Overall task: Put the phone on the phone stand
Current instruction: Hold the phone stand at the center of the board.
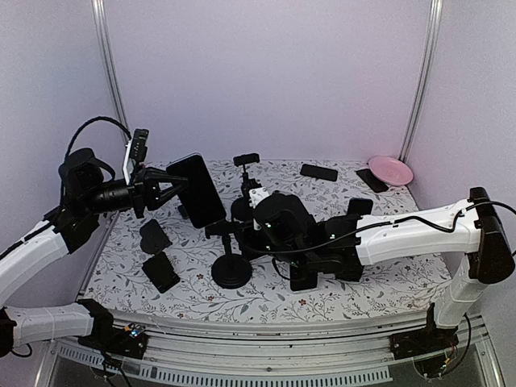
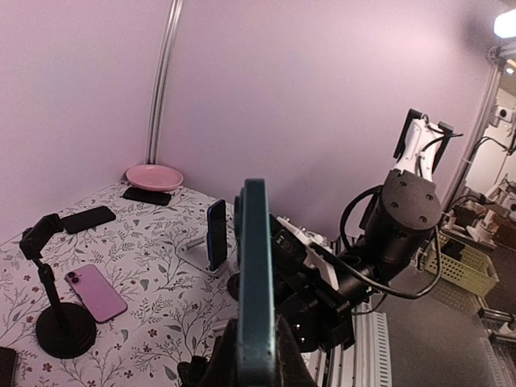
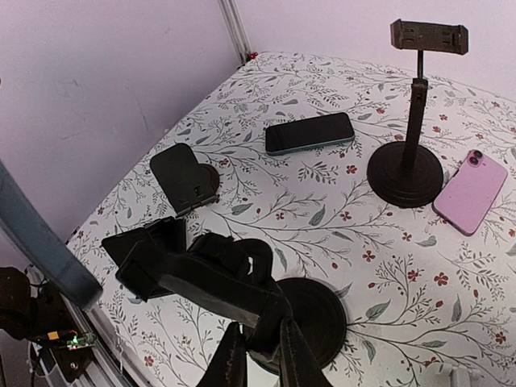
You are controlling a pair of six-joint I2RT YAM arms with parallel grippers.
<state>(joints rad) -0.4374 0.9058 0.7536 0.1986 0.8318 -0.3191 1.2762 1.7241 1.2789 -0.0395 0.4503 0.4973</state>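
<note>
I hold the phone (image 1: 197, 189), a dark teal slab, upright and edge-on above the table's left side. My left gripper (image 1: 172, 190) is shut on its long side edge; in the left wrist view the phone (image 2: 255, 266) rises straight out of the gripper (image 2: 256, 343). The phone stand (image 1: 231, 270) has a round black base and a tilted clamp arm (image 3: 181, 270) on top. My right gripper (image 3: 262, 351) is closed around the stand high up, by the clamp arm, one finger on each side.
A second tall stand (image 3: 418, 113) stands behind, with a pink phone (image 3: 472, 192) and a black phone (image 3: 310, 133) lying flat nearby. Two small folding stands (image 1: 155, 236) (image 1: 161, 272) sit at front left. A pink plate (image 1: 391, 170) is at back right. A white stand holds a blue phone (image 2: 216, 234).
</note>
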